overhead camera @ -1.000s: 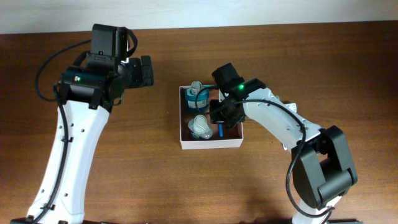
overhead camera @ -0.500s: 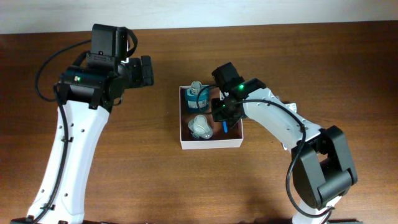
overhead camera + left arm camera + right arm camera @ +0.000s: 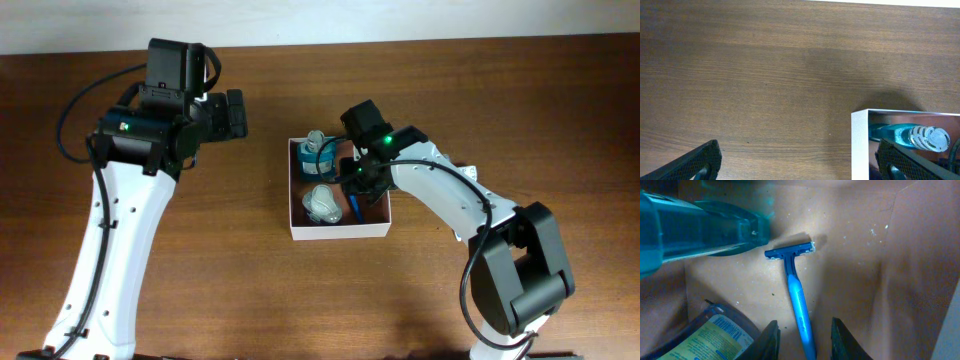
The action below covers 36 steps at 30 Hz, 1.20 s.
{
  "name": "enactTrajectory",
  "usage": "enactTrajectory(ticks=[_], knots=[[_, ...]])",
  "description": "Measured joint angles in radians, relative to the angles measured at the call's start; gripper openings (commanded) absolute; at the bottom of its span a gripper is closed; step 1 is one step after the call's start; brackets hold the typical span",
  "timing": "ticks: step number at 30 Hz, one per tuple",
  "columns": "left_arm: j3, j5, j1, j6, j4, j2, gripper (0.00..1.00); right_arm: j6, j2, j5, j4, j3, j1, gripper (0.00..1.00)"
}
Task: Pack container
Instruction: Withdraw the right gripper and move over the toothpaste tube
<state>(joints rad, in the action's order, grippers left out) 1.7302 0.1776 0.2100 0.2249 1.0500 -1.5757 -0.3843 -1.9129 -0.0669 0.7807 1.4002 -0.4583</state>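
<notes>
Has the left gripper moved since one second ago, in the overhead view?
No. The left gripper keeps its place left of the container, just as far from its white wall as before.

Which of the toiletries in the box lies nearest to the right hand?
The blue razor: its handle lies in the gap of the right hand, while the teal bottle and the labelled packet lie off to one side.

The brown, wood-grained counter (image 3: 300, 300) carries, among other things, a square, shallow white cardboard container (image 3: 340, 232) with low walls. It sits flat on the wood, well inside the counter's far edge, with its sides nearly parallel to that edge.
</notes>
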Motion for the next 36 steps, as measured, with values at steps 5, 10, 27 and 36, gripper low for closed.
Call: enactTrajectory(ticks=[5, 10, 27, 36], knots=[[0.0, 0.0, 0.0, 0.0, 0.0, 0.0, 0.99, 0.0, 0.0, 0.0, 0.0, 0.0, 0.0, 0.17], [0.0, 0.0, 0.0, 0.0, 0.0, 0.0, 0.99, 0.0, 0.0, -0.003, 0.037, 0.013, 0.0, 0.16], [0.0, 0.0, 0.0, 0.0, 0.0, 0.0, 0.99, 0.004, 0.219, 0.127, 0.384, 0.244, 0.092, 0.17], [0.0, 0.0, 0.0, 0.0, 0.0, 0.0, 0.99, 0.029, 0.217, 0.157, 0.362, 0.101, 0.245, 0.4]])
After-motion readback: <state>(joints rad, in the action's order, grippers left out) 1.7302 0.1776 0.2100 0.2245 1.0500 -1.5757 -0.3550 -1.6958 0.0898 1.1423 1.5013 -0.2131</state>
